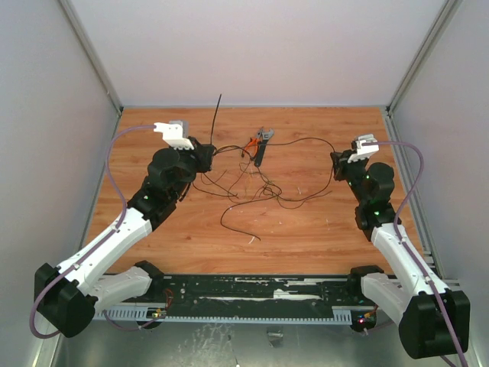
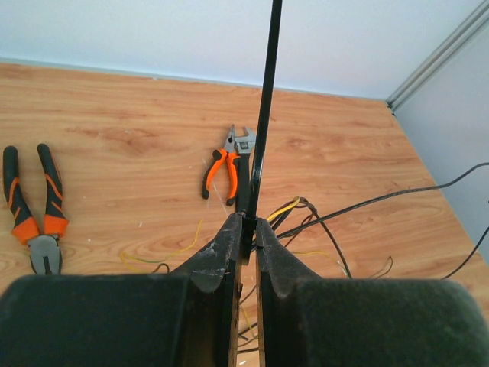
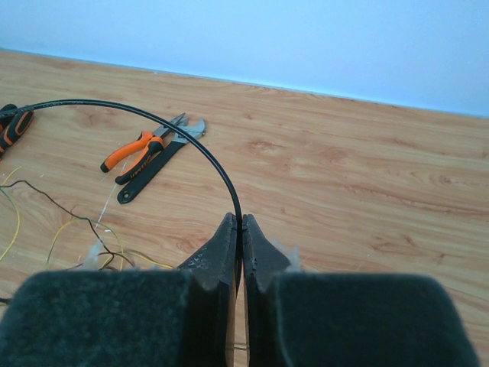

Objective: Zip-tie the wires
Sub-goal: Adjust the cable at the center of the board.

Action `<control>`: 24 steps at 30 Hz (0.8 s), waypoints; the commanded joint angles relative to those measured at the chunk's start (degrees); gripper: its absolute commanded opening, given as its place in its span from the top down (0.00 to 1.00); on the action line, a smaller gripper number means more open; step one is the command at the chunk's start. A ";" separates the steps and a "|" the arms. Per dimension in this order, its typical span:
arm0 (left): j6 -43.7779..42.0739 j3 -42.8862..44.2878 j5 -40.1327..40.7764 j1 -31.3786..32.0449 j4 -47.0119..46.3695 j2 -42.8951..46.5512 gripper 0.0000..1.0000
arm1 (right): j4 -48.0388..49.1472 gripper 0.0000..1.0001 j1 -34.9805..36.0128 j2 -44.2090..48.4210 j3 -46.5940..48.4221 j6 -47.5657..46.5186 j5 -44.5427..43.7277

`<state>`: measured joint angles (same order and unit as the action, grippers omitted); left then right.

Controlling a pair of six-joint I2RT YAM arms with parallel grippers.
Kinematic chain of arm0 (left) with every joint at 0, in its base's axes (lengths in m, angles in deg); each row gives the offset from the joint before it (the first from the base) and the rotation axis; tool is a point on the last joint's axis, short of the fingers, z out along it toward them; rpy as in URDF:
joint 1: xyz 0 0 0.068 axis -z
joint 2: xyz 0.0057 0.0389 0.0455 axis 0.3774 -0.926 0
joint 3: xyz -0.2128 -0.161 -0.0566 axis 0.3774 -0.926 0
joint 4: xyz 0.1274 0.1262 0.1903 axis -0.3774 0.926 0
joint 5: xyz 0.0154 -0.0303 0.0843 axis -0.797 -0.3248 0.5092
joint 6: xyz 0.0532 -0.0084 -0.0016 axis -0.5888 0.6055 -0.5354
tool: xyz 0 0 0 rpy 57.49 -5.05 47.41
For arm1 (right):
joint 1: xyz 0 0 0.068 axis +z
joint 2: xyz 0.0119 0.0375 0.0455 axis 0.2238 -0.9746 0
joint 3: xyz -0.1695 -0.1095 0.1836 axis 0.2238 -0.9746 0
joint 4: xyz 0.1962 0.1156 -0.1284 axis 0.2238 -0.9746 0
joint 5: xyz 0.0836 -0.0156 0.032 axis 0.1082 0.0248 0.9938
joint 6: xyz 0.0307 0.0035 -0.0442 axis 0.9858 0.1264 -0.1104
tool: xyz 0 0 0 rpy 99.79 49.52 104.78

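A thin black zip tie (image 2: 263, 115) stands upright out of my left gripper (image 2: 248, 222), whose jaws are shut on its lower end. From above, the zip tie (image 1: 216, 118) rises past the left gripper (image 1: 208, 157) toward the back wall. The wires (image 1: 256, 187) lie in loose dark loops on the wooden table between the two arms, with some strands (image 2: 328, 222) just beyond the left fingers. One black wire (image 3: 191, 138) arcs up and left from my right gripper (image 3: 241, 222), which is shut on it. The right gripper (image 1: 336, 162) hovers at the right side of the loops.
Orange-handled pliers (image 1: 250, 144) and a black-handled wrench (image 1: 261, 153) lie side by side behind the loops. A second pair of pliers (image 2: 34, 214) lies on the table to the left of the left gripper. Grey walls enclose the table on three sides.
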<state>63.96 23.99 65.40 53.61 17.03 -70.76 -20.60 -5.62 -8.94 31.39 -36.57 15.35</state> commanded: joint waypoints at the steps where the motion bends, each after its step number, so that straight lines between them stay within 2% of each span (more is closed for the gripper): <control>1: 0.12 -0.66 0.37 -0.75 -1.19 1.10 1.00 | -0.04 1.00 -0.87 1.14 -0.79 1.78 -4.13; 24: 0.06 -0.59 0.11 -1.20 -1.28 0.90 1.00 | -1.88 1.00 -2.93 0.70 -0.09 3.17 -9.27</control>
<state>64.09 23.99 65.38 53.24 17.03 -70.76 -21.91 -7.50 -8.70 31.39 -34.43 8.62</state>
